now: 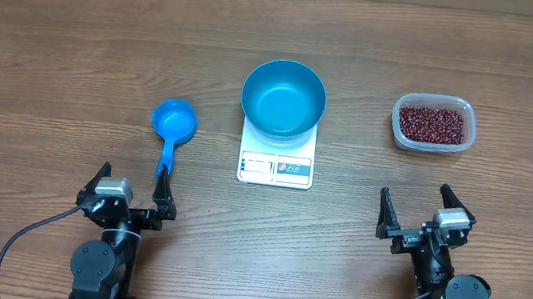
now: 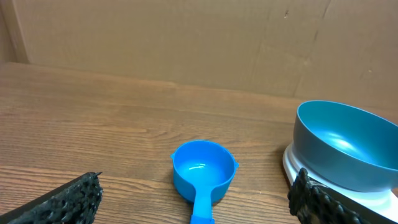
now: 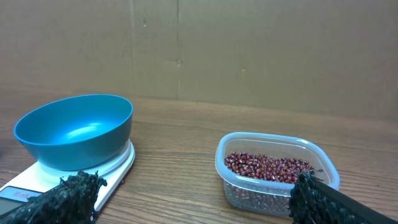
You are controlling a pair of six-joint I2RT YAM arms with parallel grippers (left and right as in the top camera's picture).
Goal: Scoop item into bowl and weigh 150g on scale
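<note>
The blue bowl point(image 1: 284, 96) stands empty on the white scale point(image 1: 275, 168) at the table's middle. Dark red-brown beans point(image 1: 434, 124) fill a clear tub point(image 1: 397, 114) to the right. A small blue scoop point(image 1: 173, 122) lies left of the scale, handle toward me. My left gripper point(image 1: 131, 190) is open just short of the scoop's handle, holding nothing. My right gripper point(image 1: 425, 213) is open near the front edge, short of the tub. In the left wrist view the scoop point(image 2: 203, 169) lies ahead between the wide jaws. In the right wrist view the beans point(image 3: 267, 167) and bowl point(image 3: 74, 129) sit ahead.
The wooden table point(image 1: 57, 45) has a brown cardboard wall point(image 3: 249, 50) along its far side. Black cables point(image 1: 19, 242) trail from both arm bases at the front edge.
</note>
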